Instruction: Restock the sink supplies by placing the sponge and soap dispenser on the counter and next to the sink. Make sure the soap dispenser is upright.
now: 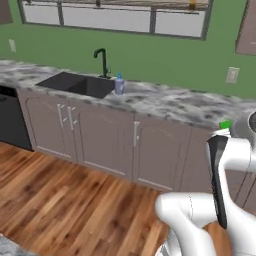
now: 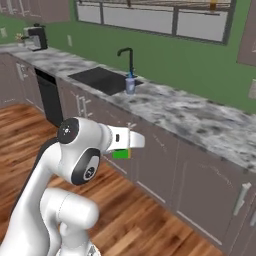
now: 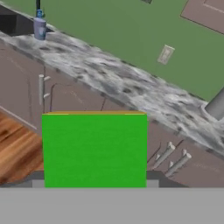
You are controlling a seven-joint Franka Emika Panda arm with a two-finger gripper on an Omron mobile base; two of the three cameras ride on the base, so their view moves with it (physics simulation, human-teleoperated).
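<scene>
step: sponge (image 3: 94, 148) carried toward counter (image 1: 165, 100)
gripper (image 2: 121, 153): pinched the sponge
dispenser (image 1: 119, 84): upright at sink (image 1: 75, 84) edge
next: set sponge beside sink

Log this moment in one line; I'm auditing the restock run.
soap dispenser: upright on counter beside sink | sponge: green, in gripper | arm: off the counter, above floor

Green wall (image 1: 150, 55), grey-framed window (image 1: 115, 17), wood plank floor (image 1: 65, 200), wall outlet (image 1: 232, 75)
</scene>
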